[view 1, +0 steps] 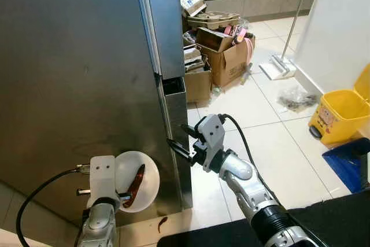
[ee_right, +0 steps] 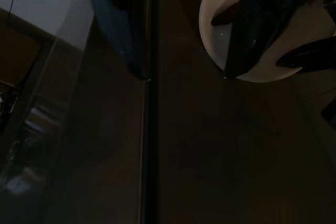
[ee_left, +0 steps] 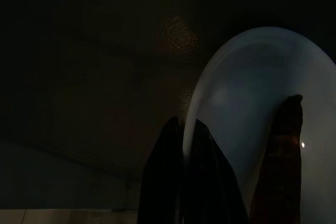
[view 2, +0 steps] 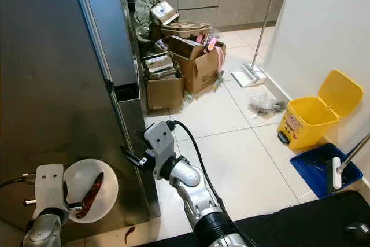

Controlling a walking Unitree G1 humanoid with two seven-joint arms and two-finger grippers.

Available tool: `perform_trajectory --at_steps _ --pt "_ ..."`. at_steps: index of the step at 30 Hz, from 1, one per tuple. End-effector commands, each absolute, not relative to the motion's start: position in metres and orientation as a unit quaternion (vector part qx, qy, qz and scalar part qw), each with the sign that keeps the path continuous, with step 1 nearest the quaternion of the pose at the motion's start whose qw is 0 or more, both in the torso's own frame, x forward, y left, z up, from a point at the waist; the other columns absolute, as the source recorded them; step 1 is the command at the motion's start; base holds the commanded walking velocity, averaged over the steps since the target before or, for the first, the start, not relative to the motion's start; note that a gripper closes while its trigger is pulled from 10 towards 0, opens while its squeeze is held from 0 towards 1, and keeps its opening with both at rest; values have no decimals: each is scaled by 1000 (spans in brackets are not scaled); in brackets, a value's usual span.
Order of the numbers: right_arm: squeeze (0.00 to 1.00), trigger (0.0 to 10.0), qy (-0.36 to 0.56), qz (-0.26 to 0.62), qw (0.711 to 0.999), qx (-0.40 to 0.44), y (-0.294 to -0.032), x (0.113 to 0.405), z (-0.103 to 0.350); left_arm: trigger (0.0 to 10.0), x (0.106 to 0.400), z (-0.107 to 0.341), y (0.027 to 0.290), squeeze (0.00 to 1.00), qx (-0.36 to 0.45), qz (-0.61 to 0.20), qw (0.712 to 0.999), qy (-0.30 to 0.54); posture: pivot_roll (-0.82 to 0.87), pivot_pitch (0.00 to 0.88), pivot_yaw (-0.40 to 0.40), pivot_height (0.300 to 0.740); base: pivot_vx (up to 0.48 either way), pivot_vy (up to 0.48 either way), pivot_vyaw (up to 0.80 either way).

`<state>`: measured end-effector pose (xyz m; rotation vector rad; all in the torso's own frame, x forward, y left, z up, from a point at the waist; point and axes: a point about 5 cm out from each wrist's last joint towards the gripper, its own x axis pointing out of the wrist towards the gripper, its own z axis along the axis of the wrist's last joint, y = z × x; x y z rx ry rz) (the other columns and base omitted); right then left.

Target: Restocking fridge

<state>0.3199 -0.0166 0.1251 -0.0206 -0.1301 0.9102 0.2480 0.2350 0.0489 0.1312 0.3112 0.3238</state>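
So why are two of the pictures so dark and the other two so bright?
The left and right eye views are bright and sharp, lit by the room, with soft sheen on the grey steel fridge door. The left wrist view is dim because the left gripper and the round white bowl face the shaded door; the right wrist view is also dark and murky.

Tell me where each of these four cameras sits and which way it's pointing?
Left eye: on the head, looking down at the closed fridge door, both arms showing.
Right eye: beside it, same scene, yellow bin fuller.
Left wrist: along the left gripper pinching the white bowl holding a red chili.
Right wrist: along the right gripper, facing the dark door.
Shared: the bowl shows in all four.
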Motion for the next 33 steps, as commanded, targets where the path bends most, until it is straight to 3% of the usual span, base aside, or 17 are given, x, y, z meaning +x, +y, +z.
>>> perform_trajectory --at_steps 1,10,11,22,33 --pt "0 0 -67 442 894 -14 -11 323 129 10000 255 61 230 0 66 159 977 122 -31 130 6 717 0 0 0" --pt "0 0 -64 444 893 -18 -9 340 143 10000 257 68 227 0 66 156 979 114 4 152 6 717 0 0 0" --pt "0 10000 -61 444 894 -19 -8 344 147 10000 258 69 226 0 66 156 979 111 7 156 5 717 0 0 0" --pt "0 10000 -51 476 878 -8 5 353 163 10000 255 76 219 0 67 149 981 100 44 182 -3 717 0 0 0" --pt "0 10000 -43 438 898 -28 -2 365 168 10000 254 79 216 0 65 149 982 99 69 188 -15 717 0 0 0"
